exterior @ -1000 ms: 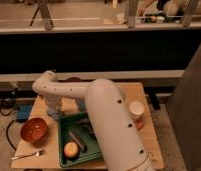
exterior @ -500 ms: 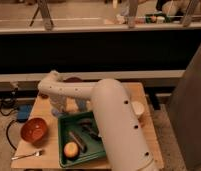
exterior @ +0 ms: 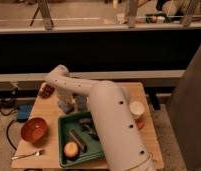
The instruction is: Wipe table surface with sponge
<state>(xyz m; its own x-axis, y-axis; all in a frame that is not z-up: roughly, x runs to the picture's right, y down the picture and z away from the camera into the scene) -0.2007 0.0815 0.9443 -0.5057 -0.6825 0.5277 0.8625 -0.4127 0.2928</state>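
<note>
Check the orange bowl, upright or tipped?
Upright. The orange bowl sits on the table surface with its opening facing up, left of the green tray. The gripper is farther back, near the sponge.

Pincer (exterior: 64,103) sits down at the tabletop's (exterior: 48,114) far left, boxed in: bluish cup (exterior: 81,102) just right, green tray (exterior: 65,134) near, orange bowl (exterior: 34,129) near-left. Bare wood runs between bowl and tray.
</note>
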